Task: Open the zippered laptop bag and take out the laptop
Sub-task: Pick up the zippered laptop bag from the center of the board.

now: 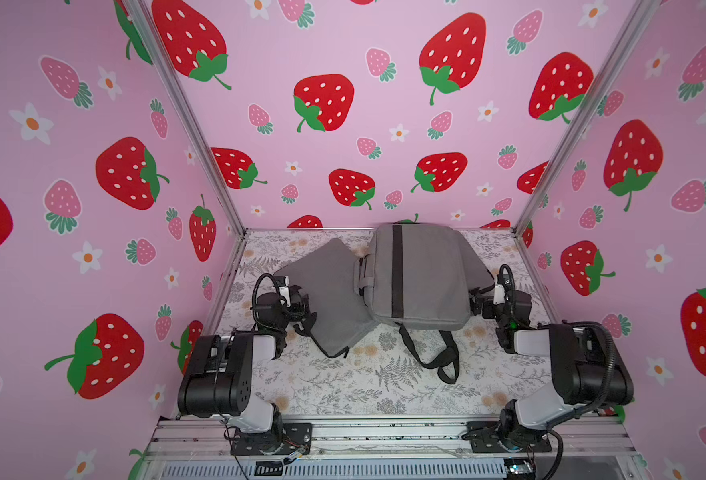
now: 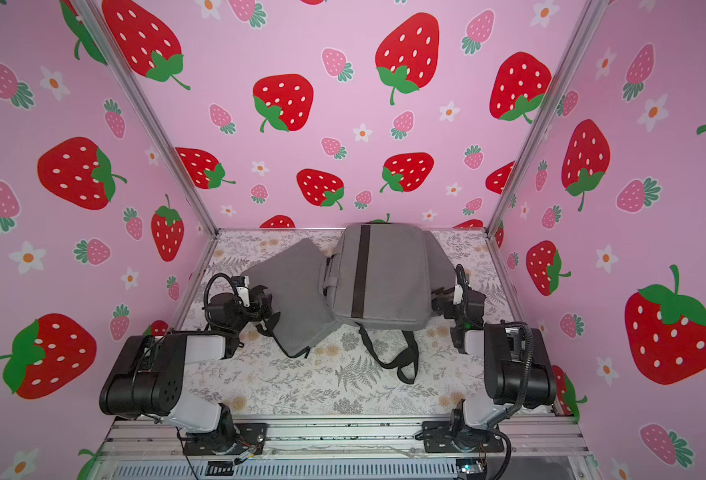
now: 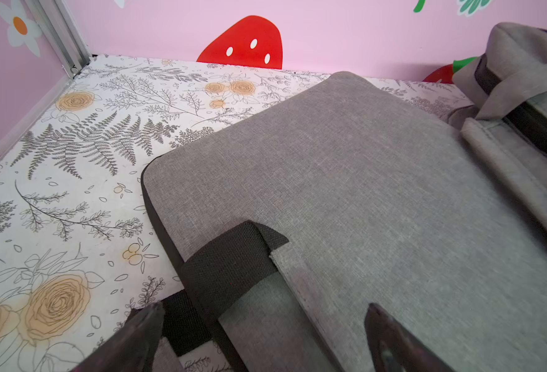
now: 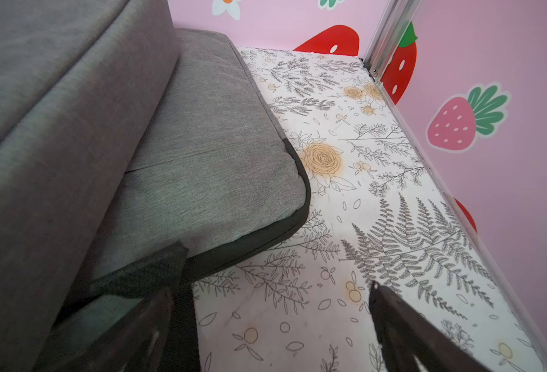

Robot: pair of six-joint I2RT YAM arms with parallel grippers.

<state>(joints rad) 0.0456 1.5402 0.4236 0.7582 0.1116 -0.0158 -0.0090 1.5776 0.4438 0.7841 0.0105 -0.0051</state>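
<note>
Left claw (image 1: 306,309) and right claw (image 1: 477,302) gape empty beside the bag (image 1: 422,274): soft, floppy cloth, likely hefty; pinch the zipper pull, unseen here.

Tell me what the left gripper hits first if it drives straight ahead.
The open left gripper would likely first meet the black strap on the grey padded sleeve just ahead, though depth is unclear.

You have one grey laptop bag (image 1: 420,276) on the one table (image 1: 343,386). Two flat grey padded pieces flank the bag (joined to it or not, you cannot tell): left (image 1: 326,299), right (image 4: 207,145). One black strap loop (image 1: 449,359) trails from the bag. Two hands: left hand (image 1: 306,309), right hand (image 1: 476,301).
</note>
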